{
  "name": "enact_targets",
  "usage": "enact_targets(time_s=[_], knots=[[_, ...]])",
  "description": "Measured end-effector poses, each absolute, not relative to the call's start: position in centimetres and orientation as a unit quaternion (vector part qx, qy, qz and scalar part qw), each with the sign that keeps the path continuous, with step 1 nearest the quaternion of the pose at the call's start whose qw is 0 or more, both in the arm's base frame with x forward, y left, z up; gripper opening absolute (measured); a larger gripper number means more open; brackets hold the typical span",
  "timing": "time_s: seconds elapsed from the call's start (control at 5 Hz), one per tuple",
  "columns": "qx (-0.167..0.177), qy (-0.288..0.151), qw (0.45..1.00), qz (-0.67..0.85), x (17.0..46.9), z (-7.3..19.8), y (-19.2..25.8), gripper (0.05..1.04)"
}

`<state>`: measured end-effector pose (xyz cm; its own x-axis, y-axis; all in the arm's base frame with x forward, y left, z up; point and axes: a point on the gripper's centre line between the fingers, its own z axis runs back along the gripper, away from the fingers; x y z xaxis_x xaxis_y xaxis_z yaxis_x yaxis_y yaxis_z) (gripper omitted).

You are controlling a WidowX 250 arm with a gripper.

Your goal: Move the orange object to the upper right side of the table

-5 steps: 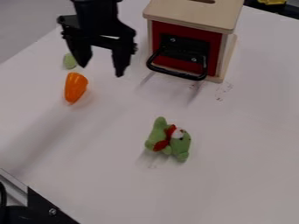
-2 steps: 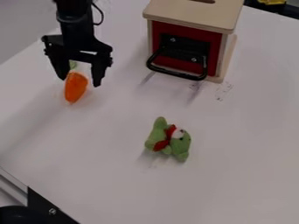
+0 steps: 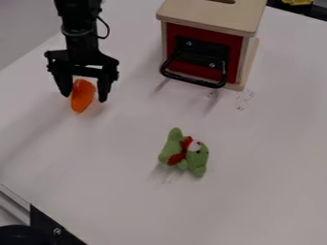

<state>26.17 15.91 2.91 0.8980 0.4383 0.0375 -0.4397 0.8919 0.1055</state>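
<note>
Look left first: on the white worktop (image 3: 256, 162), find the orange object (image 3: 81, 102), fat at the top end and thin at the bottom end. Looks smooth and shiny. Probably light, hard and stiff, so not likely to squash or break, but maybe a bit slippery and quick to roll. Right over it, see the tool (image 3: 83, 98), at the end of the black arm (image 3: 80, 38): open and let go, with one finger to each side of the fat part and a gap on the right. Good place for a grab: across the fat middle. Best not to pinch the thin tip, for fear of a slip or a spin. Go a little lower, close evenly, then lift with a gentle squeeze.

Next, near the middle, spot a soft green toy (image 3: 172, 147) with a red bit on it. Not really in the way, but best not to swing low over there.

More to the right and higher up, see the wooden box (image 3: 204, 16) with a red front and a black handle (image 3: 191, 81) sticking out. Right in the way of a straight trip! Go up high over it, or around the front, between handle and toy. Then set down gently on the upper right side, past the box.
</note>
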Motion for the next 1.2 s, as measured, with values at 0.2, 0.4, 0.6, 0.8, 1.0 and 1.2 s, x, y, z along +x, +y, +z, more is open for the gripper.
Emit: enact_targets(time_s=[0.2, 0.4, 0.6, 0.8, 1.0, 1.2], knots=[[0.064, 0.001, 0.968, 0.243, 25.8, 2.4, 17.0, 1.0], [0.065, 0.009, 0.965, 0.255, 25.5, 1.7, 17.6, 0.964], [0.073, 0.001, 0.963, 0.26, 25.6, 1.6, 17.9, 0.69], [0.078, -0.002, 0.963, 0.26, 25.6, 1.6, 18.1, 0.595], [0.098, 0.002, 0.959, 0.264, 25.4, 1.5, 18.0, 0.595], [0.098, 0.001, 0.96, 0.261, 25.1, 1.4, 17.7, 0.595]])
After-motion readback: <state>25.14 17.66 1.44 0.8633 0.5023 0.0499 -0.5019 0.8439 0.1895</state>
